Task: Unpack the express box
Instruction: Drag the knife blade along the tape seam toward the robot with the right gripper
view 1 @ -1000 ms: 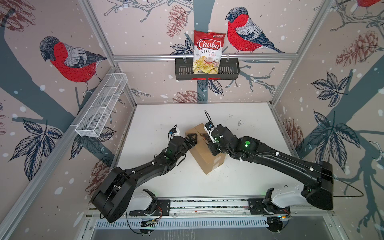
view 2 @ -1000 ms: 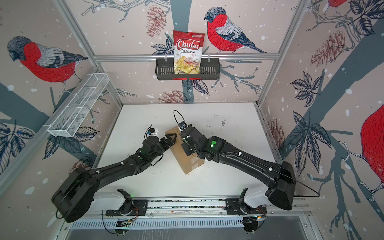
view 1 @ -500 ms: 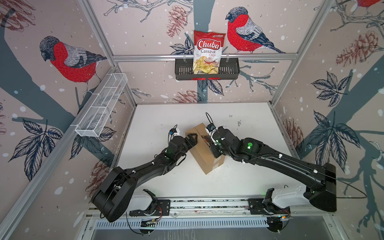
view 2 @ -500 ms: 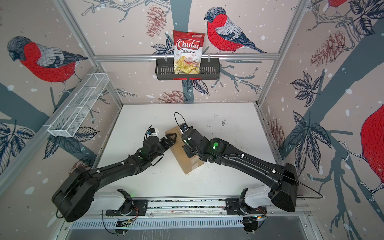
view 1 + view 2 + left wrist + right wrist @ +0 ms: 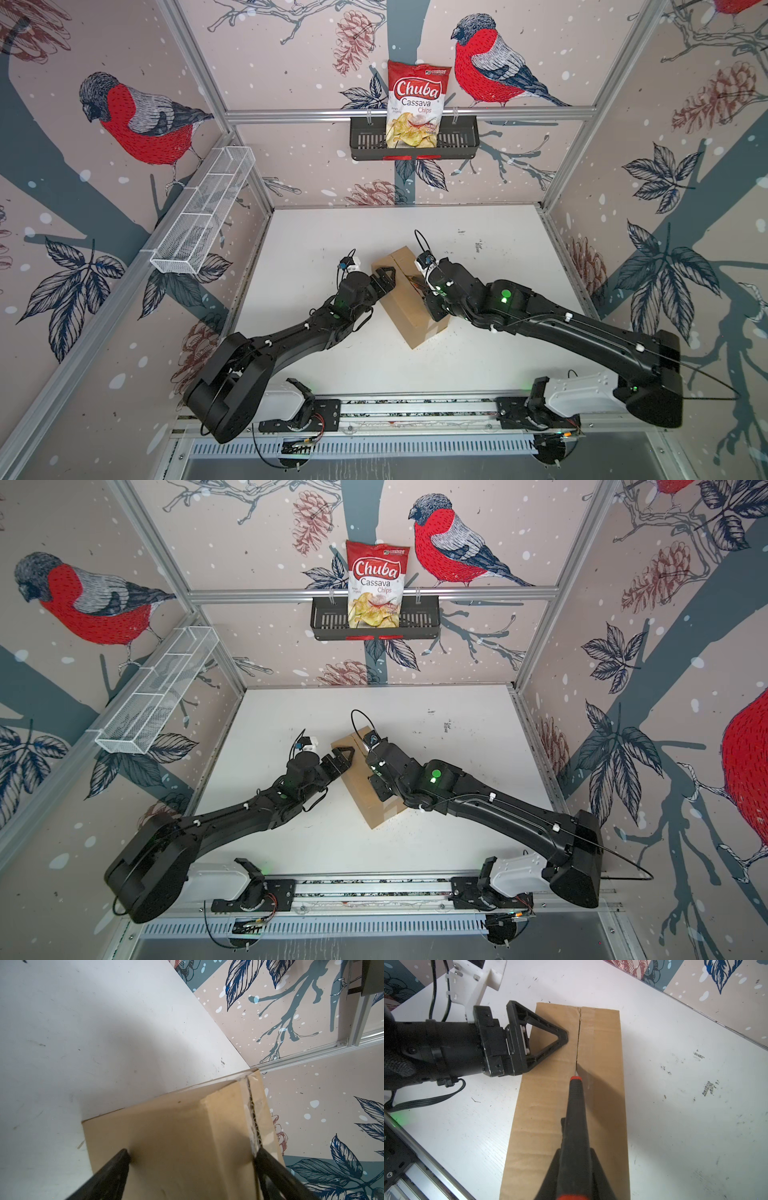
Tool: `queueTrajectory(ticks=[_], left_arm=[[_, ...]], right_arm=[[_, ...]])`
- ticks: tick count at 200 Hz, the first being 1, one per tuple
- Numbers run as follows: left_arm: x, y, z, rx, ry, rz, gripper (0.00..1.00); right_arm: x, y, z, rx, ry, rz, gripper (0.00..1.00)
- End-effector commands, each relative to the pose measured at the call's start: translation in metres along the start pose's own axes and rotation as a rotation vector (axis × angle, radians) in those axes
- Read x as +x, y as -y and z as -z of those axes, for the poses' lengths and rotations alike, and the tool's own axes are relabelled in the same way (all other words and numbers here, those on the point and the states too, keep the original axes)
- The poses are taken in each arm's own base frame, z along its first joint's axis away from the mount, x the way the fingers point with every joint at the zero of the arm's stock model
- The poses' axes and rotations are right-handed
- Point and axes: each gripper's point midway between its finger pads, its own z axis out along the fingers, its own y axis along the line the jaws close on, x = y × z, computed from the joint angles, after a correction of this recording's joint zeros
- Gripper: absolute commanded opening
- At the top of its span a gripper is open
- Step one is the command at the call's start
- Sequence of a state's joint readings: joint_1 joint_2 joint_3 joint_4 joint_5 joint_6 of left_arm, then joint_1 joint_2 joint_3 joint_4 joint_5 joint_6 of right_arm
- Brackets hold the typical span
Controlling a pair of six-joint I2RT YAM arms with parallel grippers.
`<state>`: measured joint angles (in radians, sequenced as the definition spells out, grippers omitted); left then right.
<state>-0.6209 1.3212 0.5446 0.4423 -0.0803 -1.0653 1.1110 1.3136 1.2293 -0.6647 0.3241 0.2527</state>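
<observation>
Evidently early going: the express box point(image 5: 415, 316) lay closed and slantwise on the white table point(image 5: 340, 232), the near stretch of its seam hidden under the tool, probably uncut. The right gripper point(image 5: 575, 1167) was clamped tight on a black, red-tipped box cutter point(image 5: 574, 1109), pitched down with its blade at mid-seam point(image 5: 579, 1039) — beyond it the tape looked slit to the far end. The left gripper point(image 5: 192, 1152) stood spread wide, straddling the box's far left top edge, gripping nothing. Flaps and contents were left to do.

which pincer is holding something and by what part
The right pincer is shut on a black red-tipped cutter by its handle. The left pincer stands open against the brown cardboard box, clamping nothing.
</observation>
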Motion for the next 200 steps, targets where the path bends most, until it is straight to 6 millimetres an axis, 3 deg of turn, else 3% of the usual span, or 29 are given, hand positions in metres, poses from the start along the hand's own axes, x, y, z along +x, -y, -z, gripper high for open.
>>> queueTrajectory(ticks=[1, 172, 200], left_arm=[[0.003, -0.008, -0.001, -0.04, -0.007, -0.012, 0.93], [0.004, -0.012, -0.001, -0.066, -0.002, -0.012, 0.93], [0.005, -0.012, -0.001, -0.067, -0.002, -0.013, 0.93]], right_arm=[[0.005, 0.004, 0.004, 0.022, -0.012, -0.012, 0.0], [0.024, 0.002, 0.021, 0.044, -0.049, -0.036, 0.0], [0.022, 0.003, 0.034, 0.029, -0.021, -0.052, 0.0]])
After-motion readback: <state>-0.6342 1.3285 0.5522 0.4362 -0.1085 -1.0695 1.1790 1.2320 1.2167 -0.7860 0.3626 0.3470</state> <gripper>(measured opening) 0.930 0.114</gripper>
